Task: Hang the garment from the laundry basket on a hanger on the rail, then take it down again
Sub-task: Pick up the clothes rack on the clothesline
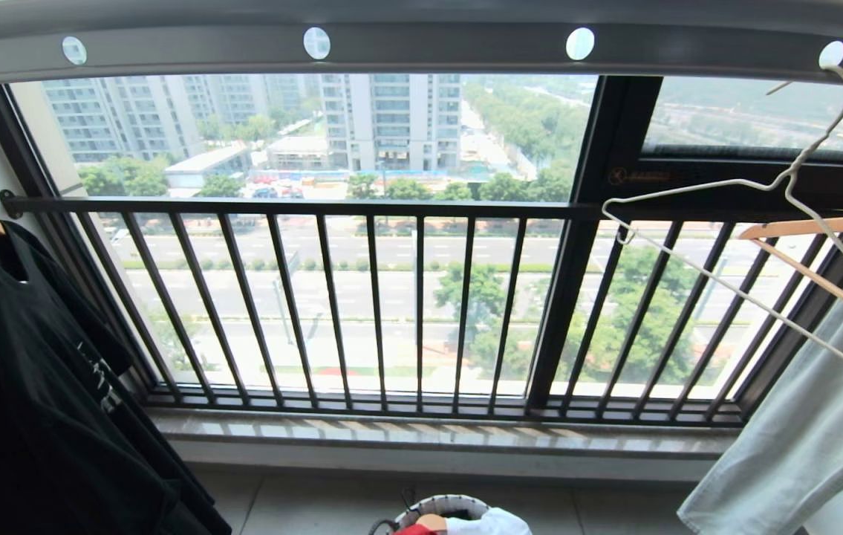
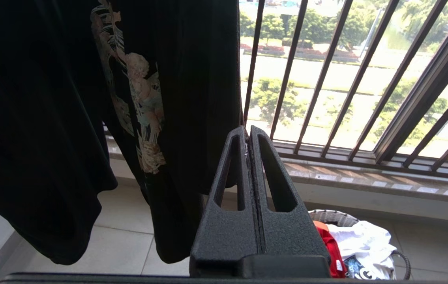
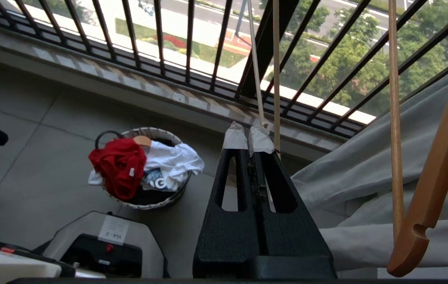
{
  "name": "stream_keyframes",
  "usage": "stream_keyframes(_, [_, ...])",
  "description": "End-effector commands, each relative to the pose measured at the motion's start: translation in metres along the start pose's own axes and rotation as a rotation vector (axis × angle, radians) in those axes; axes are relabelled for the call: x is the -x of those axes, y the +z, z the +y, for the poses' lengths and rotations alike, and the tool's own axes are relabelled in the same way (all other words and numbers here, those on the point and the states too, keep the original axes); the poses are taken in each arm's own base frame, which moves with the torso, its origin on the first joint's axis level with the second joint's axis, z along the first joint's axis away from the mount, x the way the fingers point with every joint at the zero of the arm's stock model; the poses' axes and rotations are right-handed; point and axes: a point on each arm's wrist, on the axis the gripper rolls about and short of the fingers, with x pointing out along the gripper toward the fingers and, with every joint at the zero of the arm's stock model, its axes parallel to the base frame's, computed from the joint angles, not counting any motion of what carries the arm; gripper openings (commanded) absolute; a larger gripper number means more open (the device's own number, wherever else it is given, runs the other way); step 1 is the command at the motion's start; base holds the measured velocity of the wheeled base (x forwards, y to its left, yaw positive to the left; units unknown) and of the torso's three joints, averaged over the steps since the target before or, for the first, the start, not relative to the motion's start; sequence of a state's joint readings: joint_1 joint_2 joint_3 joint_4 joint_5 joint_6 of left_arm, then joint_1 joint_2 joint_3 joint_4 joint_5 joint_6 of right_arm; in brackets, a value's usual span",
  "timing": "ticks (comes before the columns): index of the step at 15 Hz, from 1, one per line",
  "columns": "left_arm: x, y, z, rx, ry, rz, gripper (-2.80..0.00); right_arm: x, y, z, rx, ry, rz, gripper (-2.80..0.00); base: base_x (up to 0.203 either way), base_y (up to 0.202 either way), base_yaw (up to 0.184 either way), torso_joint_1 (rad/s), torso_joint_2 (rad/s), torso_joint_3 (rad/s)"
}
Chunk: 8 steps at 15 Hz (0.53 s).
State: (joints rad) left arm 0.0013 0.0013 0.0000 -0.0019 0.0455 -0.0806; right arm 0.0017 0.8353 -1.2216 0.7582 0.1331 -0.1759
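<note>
The red garment (image 3: 119, 167) was seen bunched in the laundry basket (image 3: 170, 138), hanging partly over its rim. A white printed shirt (image 3: 172, 161) was lying beside it in the same basket, and the end of a wooden hanger (image 3: 143, 140) was showing between them. The basket was placed on the tiled floor (image 3: 30, 157), near the sill under the dark window railing (image 1: 362, 297).

The white wire hanger (image 1: 755, 245) was hooked into a hole of the grey rail (image 1: 421, 44) at the right, empty, in front of a pale garment (image 1: 815, 431) on a wooden hanger. A black T-shirt (image 1: 35, 386) was hung at the left.

The right gripper (image 3: 248, 136) was held above the floor with its taped fingers pressed together and nothing between them, close to the thin wire. The left gripper (image 2: 247, 132) was also closed and empty, beside the black shirt.
</note>
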Motion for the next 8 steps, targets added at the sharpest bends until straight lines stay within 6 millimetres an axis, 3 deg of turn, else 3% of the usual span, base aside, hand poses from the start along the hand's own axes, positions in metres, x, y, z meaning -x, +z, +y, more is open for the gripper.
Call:
stream_keyframes(1, [0.0000, 0.0001, 0.0000, 0.001, 0.001, -0.001, -2.80, -0.0281, 0.0118, -0.0057, 0.019, 0.023, 0.086, -2.80, 0.000, 0.000, 0.000, 0.000, 0.00, 0.000])
stream_keyframes(5, [0.0000, 0.0001, 0.0000, 0.001, 0.001, -0.001, -2.80, -0.0326, 0.0149, -0.0066, 0.083, 0.039, 0.091, -2.80, 0.000, 0.000, 0.000, 0.000, 0.00, 0.000])
stream_keyframes(6, [0.0000, 0.0001, 0.0000, 0.001, 0.001, -0.001, -2.80, -0.0298, 0.0154, -0.0057, 0.107, 0.063, 0.072, 0.00, 0.000, 0.000, 0.000, 0.000, 0.00, 0.000])
stream_keyframes(8, [0.0000, 0.0001, 0.0000, 0.001, 0.001, -0.001, -2.80, -0.0304, 0.0176, -0.0060, 0.111, 0.066, 0.070, 0.00, 0.000, 0.000, 0.000, 0.000, 0.00, 0.000])
